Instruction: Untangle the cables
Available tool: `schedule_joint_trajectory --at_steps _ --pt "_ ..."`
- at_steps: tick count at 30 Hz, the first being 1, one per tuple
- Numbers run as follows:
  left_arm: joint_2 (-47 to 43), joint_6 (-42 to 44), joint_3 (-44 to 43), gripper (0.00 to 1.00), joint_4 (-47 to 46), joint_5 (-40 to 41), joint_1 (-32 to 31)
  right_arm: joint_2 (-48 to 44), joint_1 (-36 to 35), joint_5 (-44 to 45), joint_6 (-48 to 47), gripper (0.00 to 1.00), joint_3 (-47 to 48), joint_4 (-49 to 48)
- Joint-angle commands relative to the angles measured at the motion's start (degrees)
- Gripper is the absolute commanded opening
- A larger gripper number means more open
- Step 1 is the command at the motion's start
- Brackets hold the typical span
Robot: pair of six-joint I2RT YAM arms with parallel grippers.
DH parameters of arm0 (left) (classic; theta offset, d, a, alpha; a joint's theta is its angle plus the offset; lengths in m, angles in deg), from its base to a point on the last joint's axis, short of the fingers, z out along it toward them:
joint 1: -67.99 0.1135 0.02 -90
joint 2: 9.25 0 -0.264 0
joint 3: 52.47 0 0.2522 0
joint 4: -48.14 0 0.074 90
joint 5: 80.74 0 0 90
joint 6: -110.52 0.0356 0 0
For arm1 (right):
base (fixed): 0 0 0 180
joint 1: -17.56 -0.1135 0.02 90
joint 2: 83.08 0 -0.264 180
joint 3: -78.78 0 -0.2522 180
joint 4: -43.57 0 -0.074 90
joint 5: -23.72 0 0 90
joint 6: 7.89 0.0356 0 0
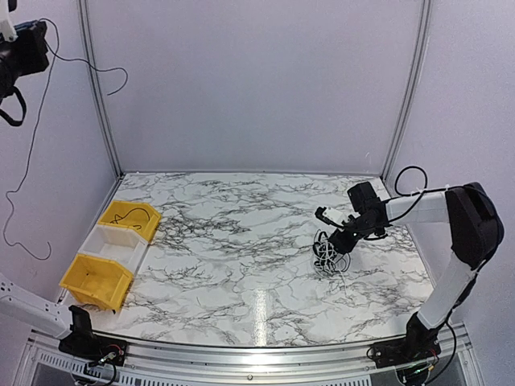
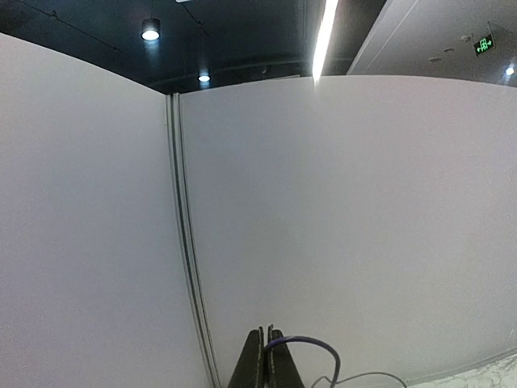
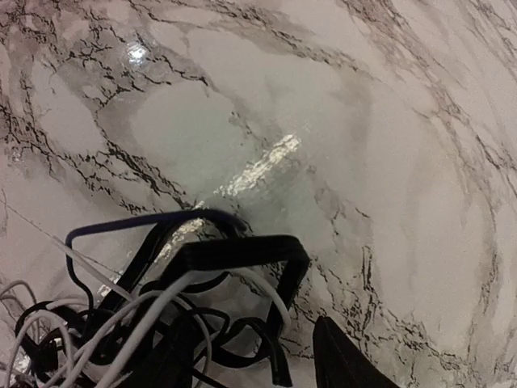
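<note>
The left arm is raised high by the left wall. Its left gripper (image 2: 266, 333) is pinched tight on a single thin black cable (image 2: 305, 339), whose long run hangs roughly straight down. A green ceiling sign (image 2: 485, 44) is too small to read. Yellow and white plastic bins (image 1: 92, 283) line the white marble-patterned table (image 1: 241, 241). Right of centre lies a tangled clump of black and white cables (image 1: 328, 256), with no clear axis. The right arm reaches leftward, and the right gripper (image 3: 258, 357) is tipped over the clump with jaws spread, seemingly gripping nothing.
</note>
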Motion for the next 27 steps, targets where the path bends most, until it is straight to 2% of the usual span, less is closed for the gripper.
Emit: schedule_joint_trajectory --at_steps 1,7,11,18,22,27 --pt "-1.92 -3.82 3.45 0.0 1.15 1.23 -0.17 -6.56 0.51 -0.87 -0.81 0.53 2.7 4.94" --pt "-2.14 -3.49 2.81 0.0 3.41 2.41 -0.21 -14.36 0.44 -4.99 -1.09 0.62 6.06 8.51" --pt "-1.78 -2.35 3.56 0.0 3.76 2.91 -0.2 -17.66 0.43 -10.36 0.32 0.63 6.13 8.48" --pt "3.03 4.48 3.17 0.0 4.42 7.08 -0.06 -22.61 0.42 -19.02 0.43 0.62 -2.63 -0.14" --pt "6.36 7.69 -0.01 0.0 4.29 10.17 1.58 -22.87 0.43 -17.37 -0.11 0.61 -4.74 -1.43" --pt "7.84 6.82 -2.06 0.0 4.41 10.13 6.02 -22.23 0.42 -18.86 -0.53 0.6 -5.73 -1.05"
